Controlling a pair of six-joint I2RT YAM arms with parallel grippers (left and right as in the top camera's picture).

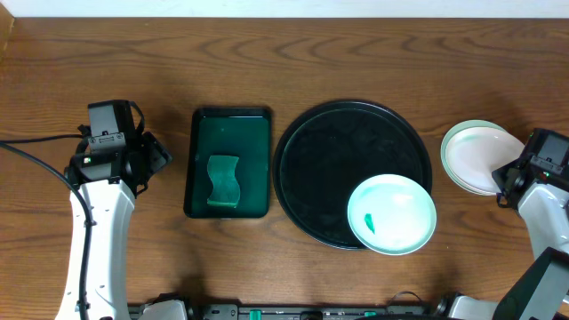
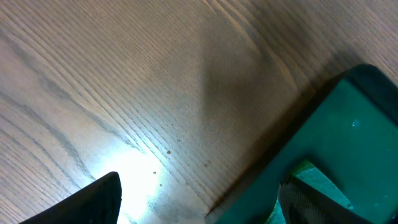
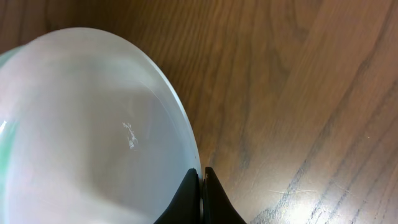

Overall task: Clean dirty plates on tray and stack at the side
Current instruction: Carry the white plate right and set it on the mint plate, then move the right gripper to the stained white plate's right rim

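One dirty plate [image 1: 392,213] with a green smear sits at the front right of the round black tray [image 1: 329,160], overhanging its rim. Two more plates are stacked [image 1: 476,153] on the table right of the tray. The upper one [image 3: 93,124] looks clean and white. My right gripper [image 1: 508,175] is at the stack's right edge. In the right wrist view this gripper [image 3: 203,180] is shut, and the top plate's rim runs in between the fingertips. My left gripper [image 1: 158,158] hangs open over bare wood left of the green tray, with nothing between its fingers [image 2: 93,199].
A rectangular dark green tray [image 1: 229,133] holding a green sponge [image 1: 223,180] lies between the left arm and the black tray. In the left wrist view its corner [image 2: 348,124] shows at the right. Cables trail off at the left edge.
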